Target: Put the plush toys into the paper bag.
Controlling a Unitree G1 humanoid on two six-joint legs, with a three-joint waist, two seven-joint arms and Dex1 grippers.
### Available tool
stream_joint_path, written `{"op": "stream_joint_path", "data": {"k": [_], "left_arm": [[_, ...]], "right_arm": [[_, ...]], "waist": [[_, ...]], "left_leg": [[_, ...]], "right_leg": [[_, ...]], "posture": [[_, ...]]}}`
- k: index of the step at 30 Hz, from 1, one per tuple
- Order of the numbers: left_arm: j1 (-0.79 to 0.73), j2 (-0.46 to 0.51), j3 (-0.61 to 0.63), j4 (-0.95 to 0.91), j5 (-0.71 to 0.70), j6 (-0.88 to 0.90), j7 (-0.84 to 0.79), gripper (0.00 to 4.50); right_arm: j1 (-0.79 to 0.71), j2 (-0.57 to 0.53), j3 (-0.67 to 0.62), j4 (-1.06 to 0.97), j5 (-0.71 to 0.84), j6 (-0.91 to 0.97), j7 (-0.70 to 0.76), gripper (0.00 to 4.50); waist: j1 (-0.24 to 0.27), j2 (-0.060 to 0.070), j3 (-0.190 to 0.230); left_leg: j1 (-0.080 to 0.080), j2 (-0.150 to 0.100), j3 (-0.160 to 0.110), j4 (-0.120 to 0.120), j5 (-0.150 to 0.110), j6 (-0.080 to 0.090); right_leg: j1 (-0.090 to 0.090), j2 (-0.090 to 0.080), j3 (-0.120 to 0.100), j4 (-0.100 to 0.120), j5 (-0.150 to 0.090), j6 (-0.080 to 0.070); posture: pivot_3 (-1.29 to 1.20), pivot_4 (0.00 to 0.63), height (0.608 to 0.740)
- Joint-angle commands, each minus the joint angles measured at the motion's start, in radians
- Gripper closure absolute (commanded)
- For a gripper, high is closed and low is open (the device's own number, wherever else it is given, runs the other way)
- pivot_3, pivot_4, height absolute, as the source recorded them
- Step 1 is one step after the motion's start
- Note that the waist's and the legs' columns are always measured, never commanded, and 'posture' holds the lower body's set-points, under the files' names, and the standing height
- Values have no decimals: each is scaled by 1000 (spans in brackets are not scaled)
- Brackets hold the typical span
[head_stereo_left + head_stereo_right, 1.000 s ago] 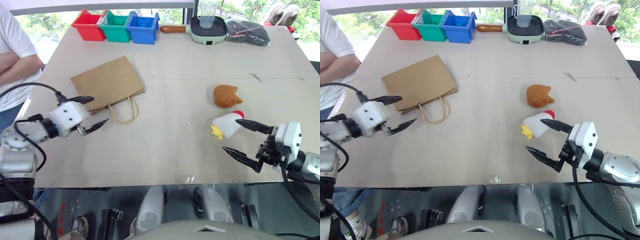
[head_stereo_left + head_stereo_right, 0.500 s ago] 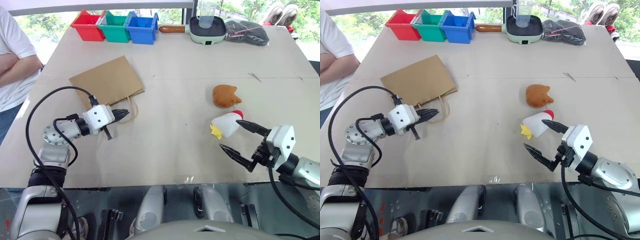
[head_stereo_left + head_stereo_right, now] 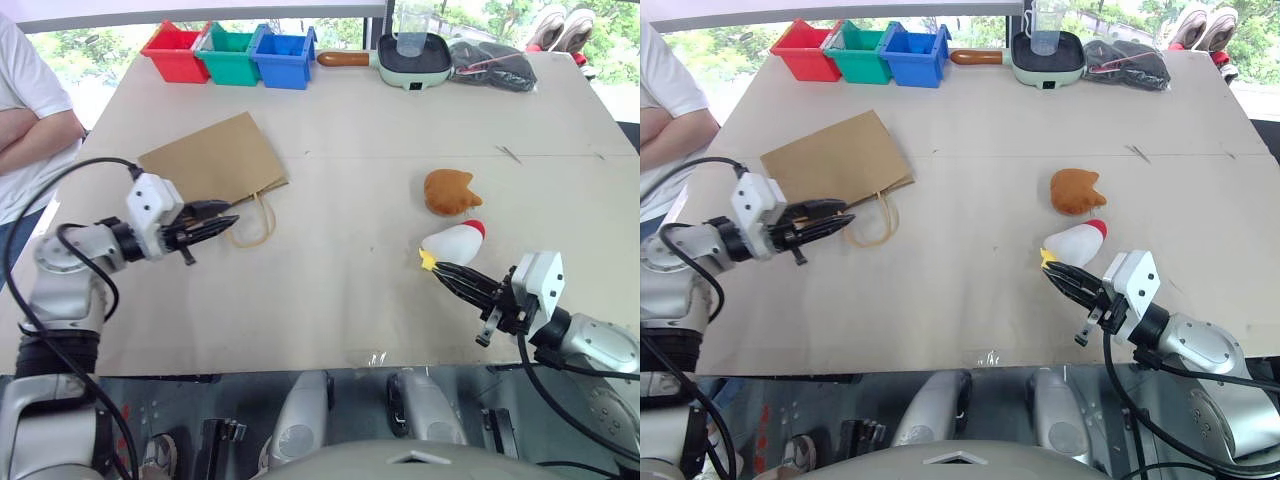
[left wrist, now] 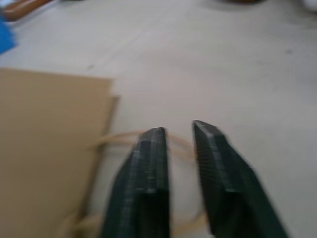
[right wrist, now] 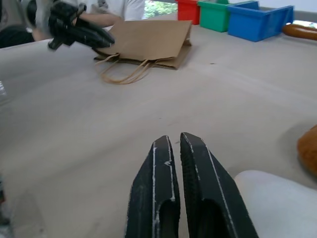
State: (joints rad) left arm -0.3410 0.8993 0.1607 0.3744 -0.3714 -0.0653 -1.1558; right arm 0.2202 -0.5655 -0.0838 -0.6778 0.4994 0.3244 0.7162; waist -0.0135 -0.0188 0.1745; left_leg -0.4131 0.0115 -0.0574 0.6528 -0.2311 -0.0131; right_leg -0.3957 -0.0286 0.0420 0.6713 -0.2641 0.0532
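Note:
The paper bag (image 3: 212, 160) lies flat at the left of the table, its cord handles (image 3: 254, 223) looping toward me. My left gripper (image 3: 231, 213) hovers at the handles with a narrow gap between its fingers; in the left wrist view the left gripper (image 4: 179, 129) holds nothing, and the cord runs beyond it. The orange-brown plush toy (image 3: 451, 192) sits right of centre. Just nearer lies the white chicken plush toy (image 3: 456, 242). My right gripper (image 3: 437, 269) is shut and empty, its tips at the chicken's yellow end. The right wrist view has the right gripper (image 5: 174, 138) beside the white toy (image 5: 277, 198).
Red (image 3: 178, 50), green (image 3: 230, 54) and blue (image 3: 285, 57) bins line the far left edge. A pan (image 3: 415, 57) with a cup and a black pouch (image 3: 495, 63) sit at the far right. A person (image 3: 25, 120) stands at the left edge with arms folded.
My right gripper has closed from wide open, catching nothing beside the chicken. My left gripper, shut at the handles half a second ago, has drawn back left, rolled and parted slightly.

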Motion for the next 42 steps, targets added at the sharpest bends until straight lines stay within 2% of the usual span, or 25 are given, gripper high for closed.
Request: {"op": "stream_joint_path", "data": {"k": [1, 2, 5, 10, 13, 18, 23, 27, 36, 42], "left_arm": [[-13, 49, -6, 82, 40, -91, -123, 1555], [-28, 51, -11, 111, 62, -122, -120, 999], [-78, 49, -33, 182, 141, -225, -95, 0], [-186, 31, -111, 312, 321, -484, 6, 0], [-224, 29, -146, 375, 383, -595, 50, 0], [-277, 16, -182, 458, 434, -704, 98, 0], [-291, 16, -137, 496, 273, -601, -91, 0], [-320, 45, -145, 563, 279, -619, -159, 0], [-363, 33, -170, 640, 349, -701, -111, 0], [-389, -9, -173, 659, 374, -702, -60, 0]], "right_arm": [[-22, -7, -28, 3, 36, -5, 14, 4500], [-23, -12, -33, 6, 45, -3, 22, 4500], [-25, -22, -40, 13, 51, -1, 27, 3665], [-11, -37, -31, -9, 33, -10, 22, 1233], [-12, -33, -25, -31, 12, -13, -3, 19], [-12, -28, -19, -66, 6, 2, -39, 19], [-4, -38, -35, -104, 28, 32, -58, 19], [-21, -41, -33, -104, 36, 48, -64, 19], [-35, -46, -32, -130, 53, 79, -80, 19], [-28, -44, -34, -136, 44, 79, -89, 19]], "waist": [[-1, 0, 0], [-1, 0, 0], [3, -1, 0], [1, -1, -1], [-1, -1, -1], [-1, -1, -1], [-2, -1, -1], [-3, -2, -1], [-1, -2, -1], [-1, -2, -1]], "left_leg": [[0, 0, 0, 0, 0, 0], [0, 0, 0, 0, 0, 0], [0, 0, -1, 0, 0, 0], [-1, -1, -1, 1, 0, 0], [-1, -1, -1, 0, 0, 0], [-1, -1, -1, 0, 0, 0], [-1, -1, -1, 0, 0, 0], [-1, -1, -1, 1, 0, 0], [-1, -1, -1, 1, 0, 0], [-1, -1, -1, 1, 0, 0]], "right_leg": [[0, -1, 0, 0, 0, 0], [0, 0, 0, 0, 0, 0], [0, 0, -1, 0, 0, 0], [0, 0, 0, 0, 0, 0], [0, 0, 0, 1, 0, 0], [0, 0, -1, 1, 0, 0], [0, 0, -1, 2, 0, 0], [0, 0, -1, 2, 0, 0], [0, 0, -1, 2, 0, 0], [0, 0, -1, 2, 0, 0]], "posture": [[0, 150, 740], [0, 150, 740], [0, 150, 740], [0, 150, 740], [0, 150, 740], [0, 150, 740], [0, 150, 740], [0, 150, 740], [0, 150, 740], [0, 150, 740]]}}
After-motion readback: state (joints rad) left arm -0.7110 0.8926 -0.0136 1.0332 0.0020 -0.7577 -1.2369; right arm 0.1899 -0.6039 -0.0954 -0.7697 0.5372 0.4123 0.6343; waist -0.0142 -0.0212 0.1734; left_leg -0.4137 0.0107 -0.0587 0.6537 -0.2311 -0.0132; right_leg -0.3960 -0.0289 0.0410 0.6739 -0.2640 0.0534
